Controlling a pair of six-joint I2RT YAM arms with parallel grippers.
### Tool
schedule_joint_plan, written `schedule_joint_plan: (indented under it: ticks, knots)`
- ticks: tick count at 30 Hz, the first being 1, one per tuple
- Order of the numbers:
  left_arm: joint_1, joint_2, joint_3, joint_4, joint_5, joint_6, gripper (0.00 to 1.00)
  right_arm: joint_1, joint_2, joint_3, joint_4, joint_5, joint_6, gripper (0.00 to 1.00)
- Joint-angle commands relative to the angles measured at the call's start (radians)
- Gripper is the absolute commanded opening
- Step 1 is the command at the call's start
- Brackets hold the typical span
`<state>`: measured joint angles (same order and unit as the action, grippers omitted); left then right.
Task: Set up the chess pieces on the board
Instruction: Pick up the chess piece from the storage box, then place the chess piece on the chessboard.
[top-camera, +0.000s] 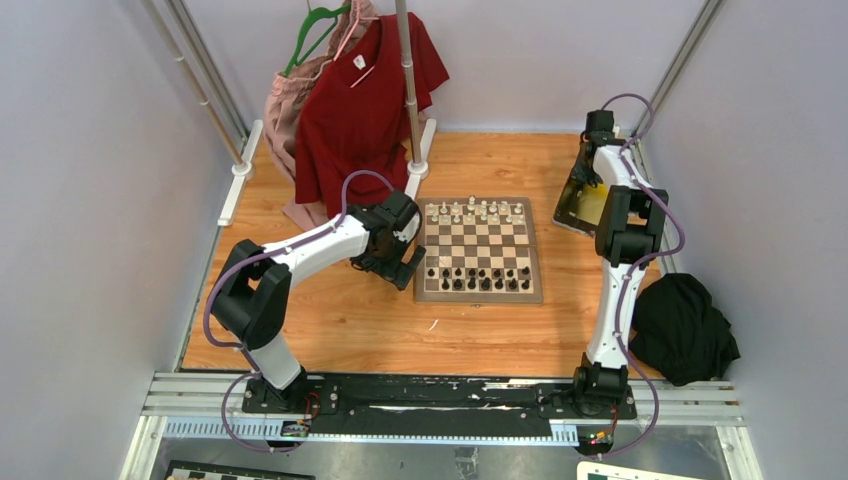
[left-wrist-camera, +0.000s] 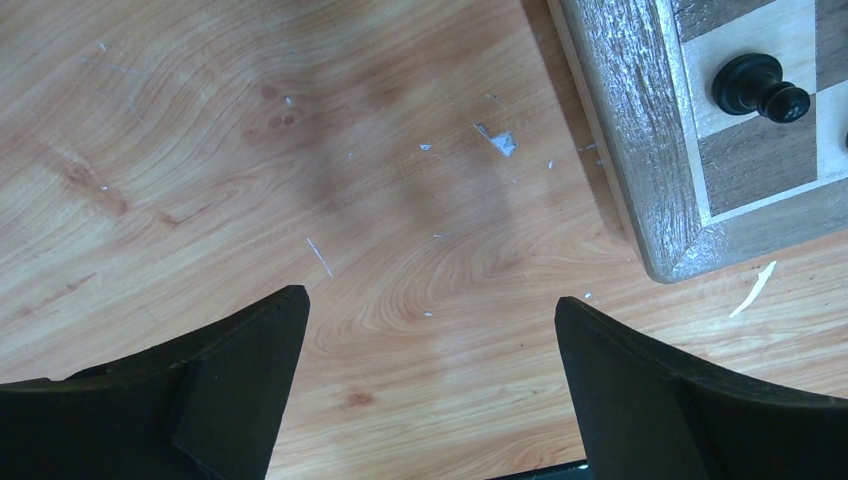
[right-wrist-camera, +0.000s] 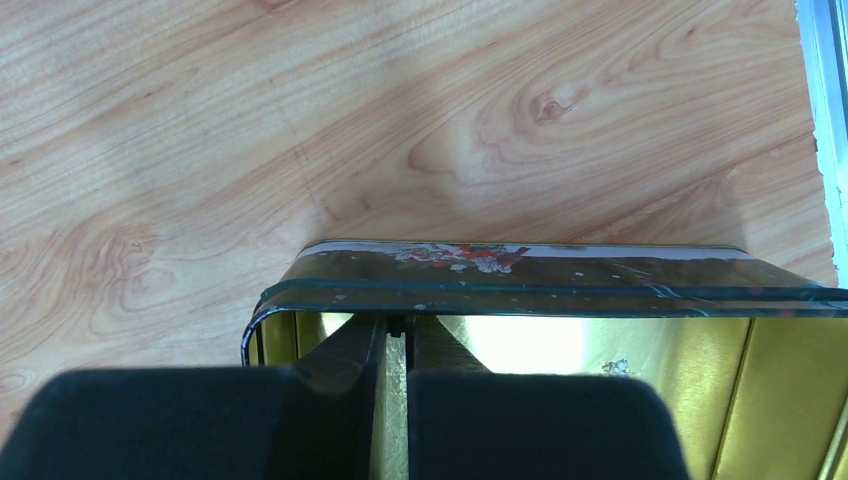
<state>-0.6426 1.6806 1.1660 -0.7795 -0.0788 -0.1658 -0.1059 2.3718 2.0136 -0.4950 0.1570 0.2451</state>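
The board (top-camera: 478, 297) lies in the middle of the table, with white chess pieces (top-camera: 478, 212) along its far rows and black chess pieces (top-camera: 478, 278) along its near rows. My left gripper (top-camera: 405, 265) hovers open over bare wood just left of the board's near left corner (left-wrist-camera: 650, 150); nothing is between its fingers (left-wrist-camera: 430, 305). A black pawn (left-wrist-camera: 760, 88) stands near that corner. My right gripper (right-wrist-camera: 397, 325) reaches into the gold tin tray (right-wrist-camera: 520, 290) at the far right (top-camera: 572, 212), shut on its rim.
A clothes rack pole (top-camera: 408, 90) with a red shirt (top-camera: 360, 100) and a pink garment (top-camera: 290, 110) stands at the back left. A black cloth (top-camera: 685, 325) lies at the near right. A white scrap (left-wrist-camera: 752, 290) lies near the board's corner.
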Motion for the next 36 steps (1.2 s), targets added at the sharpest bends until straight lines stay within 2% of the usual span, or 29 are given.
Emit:
schedule_joint_plan:
  ticks: [1, 20, 26, 36]
  knots:
    - [0.003, -0.001, 0.022, -0.012, -0.002, -0.006, 1.00, -0.003, -0.028, -0.034, 0.007, -0.003, -0.011, 0.00]
    - [0.004, -0.098, 0.065, -0.001, -0.036, 0.016, 1.00, -0.006, -0.272, -0.157, -0.043, -0.141, -0.079, 0.00]
    - [0.003, -0.113, 0.089, 0.012, -0.032, 0.020, 1.00, -0.005, -0.397, -0.204, -0.082, -0.274, -0.052, 0.00]
    - [0.003, -0.145, 0.075, 0.046, -0.009, 0.007, 1.00, 0.040, -0.608, -0.384, -0.135, -0.563, 0.134, 0.00]
